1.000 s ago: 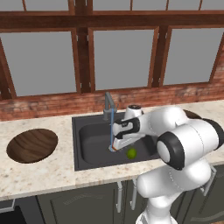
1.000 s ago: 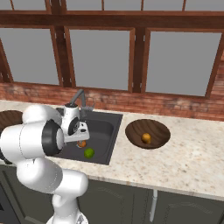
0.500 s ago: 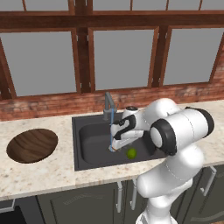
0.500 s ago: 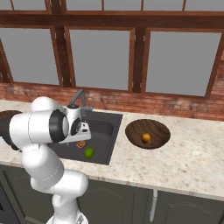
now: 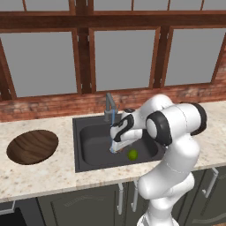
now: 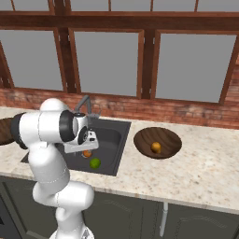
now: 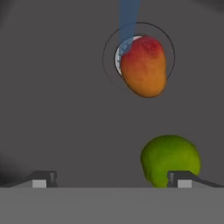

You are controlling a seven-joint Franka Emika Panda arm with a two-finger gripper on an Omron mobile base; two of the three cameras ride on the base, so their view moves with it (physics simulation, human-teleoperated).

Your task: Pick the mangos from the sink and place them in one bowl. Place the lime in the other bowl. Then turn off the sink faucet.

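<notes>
The orange-red mango (image 7: 144, 65) lies on the silver drain of the dark sink (image 5: 92, 143), under the running water (image 7: 129, 22). The lime (image 7: 170, 159) rests closer to my right fingertip (image 7: 181, 178). My gripper (image 7: 111, 179) is open and hovers low in the basin above both fruits, with nothing between its fingers. From the right base view the gripper (image 6: 86, 147) hangs just over the mango (image 6: 87, 153), with the lime (image 6: 94, 163) in front. The orange-yellow mango (image 6: 156, 147) sits in the right wooden bowl (image 6: 170, 140). The other bowl (image 5: 32, 145) is on the left counter.
The grey faucet (image 5: 109, 105) stands at the back rim of the sink and pours a blue stream. A brick wall and windows run behind the speckled counter (image 6: 196, 172). Dark cabinet doors (image 5: 88, 203) sit below the counter's front edge.
The arm's elbow has swung over and folded inward, and the hand has dropped a little lower into the sink. The fruits and bowls have not moved.
</notes>
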